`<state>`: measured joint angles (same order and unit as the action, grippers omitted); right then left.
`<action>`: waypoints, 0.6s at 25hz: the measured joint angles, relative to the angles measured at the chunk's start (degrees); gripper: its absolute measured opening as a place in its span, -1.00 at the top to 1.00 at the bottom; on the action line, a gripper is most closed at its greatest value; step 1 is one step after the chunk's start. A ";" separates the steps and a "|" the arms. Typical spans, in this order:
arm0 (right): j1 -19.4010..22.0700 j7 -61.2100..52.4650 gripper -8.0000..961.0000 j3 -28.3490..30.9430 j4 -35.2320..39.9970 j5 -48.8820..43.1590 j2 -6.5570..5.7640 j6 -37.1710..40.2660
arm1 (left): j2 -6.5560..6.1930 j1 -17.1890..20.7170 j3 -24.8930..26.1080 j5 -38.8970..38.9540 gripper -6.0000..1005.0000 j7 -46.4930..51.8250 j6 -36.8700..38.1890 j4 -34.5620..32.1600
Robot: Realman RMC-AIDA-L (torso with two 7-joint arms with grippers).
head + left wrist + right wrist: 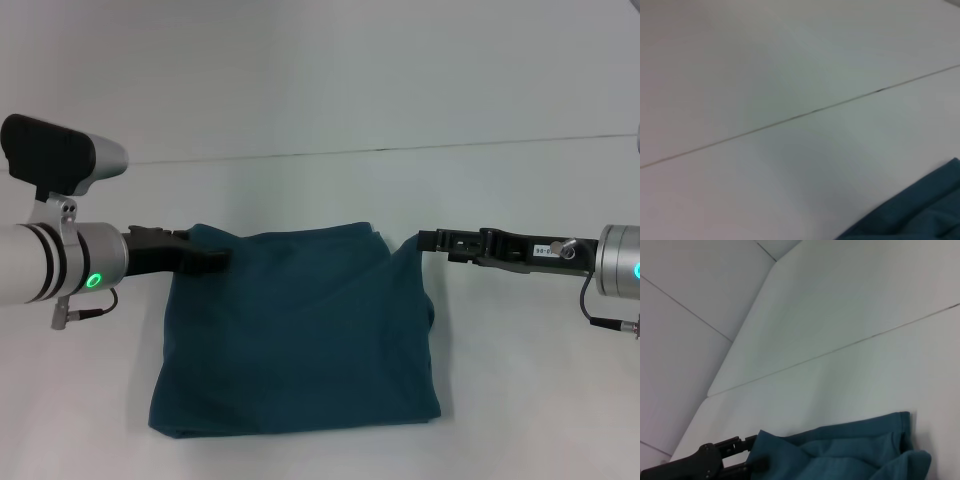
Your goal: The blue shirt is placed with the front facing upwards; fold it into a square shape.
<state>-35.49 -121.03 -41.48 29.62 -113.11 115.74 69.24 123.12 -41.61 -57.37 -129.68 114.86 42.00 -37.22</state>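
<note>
White table (pixel 320 120), one folded blue shirt (pixel 300 330), two hands gripping corners

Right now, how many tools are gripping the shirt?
2. The left tool pinches the blue shirt at its far left corner; the right tool holds its far right corner.

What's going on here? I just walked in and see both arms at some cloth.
The robot is folding the blue shirt on the white table. The shirt already lies folded into a rough rectangle. The left gripper is at its far left corner and the right gripper at its far right corner, apparently pinching the cloth there.
</note>
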 joint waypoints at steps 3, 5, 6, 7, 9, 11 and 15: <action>-0.10 0.00 -0.75 0.00 0.00 0.00 0.00 -0.15 | 0.16 0.25 -0.24 -1.22 -0.59 -0.01 -0.31 -0.55; -0.23 0.00 -0.75 0.00 0.00 0.00 0.00 -0.17 | 0.21 0.27 -0.25 -2.08 -0.31 0.31 -0.37 -0.73; -0.30 0.00 -0.75 0.00 0.00 0.00 0.00 -0.17 | 0.21 0.27 -0.26 -2.23 -0.25 0.34 -0.37 -0.75; -0.33 0.00 -0.75 -0.01 0.00 0.00 0.00 -0.17 | 0.21 0.27 -0.29 -2.35 -0.19 0.37 -0.37 -0.77; -0.37 0.00 -0.75 -0.01 0.00 0.00 0.00 -0.17 | 0.21 0.28 -0.29 -2.39 -0.07 0.38 -0.37 -0.80; -0.37 0.00 -0.75 0.00 0.00 0.00 0.00 -0.17 | 0.20 0.33 -0.29 -2.41 0.05 0.39 -0.36 -0.83; -0.37 0.00 -0.75 -0.01 0.00 0.00 0.00 -0.17 | 0.20 0.33 -0.29 -2.44 0.42 0.41 -0.37 -0.97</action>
<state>-35.86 -121.03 -41.49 29.62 -113.11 115.74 69.07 123.31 -41.28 -57.66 -132.12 115.27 41.62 -38.20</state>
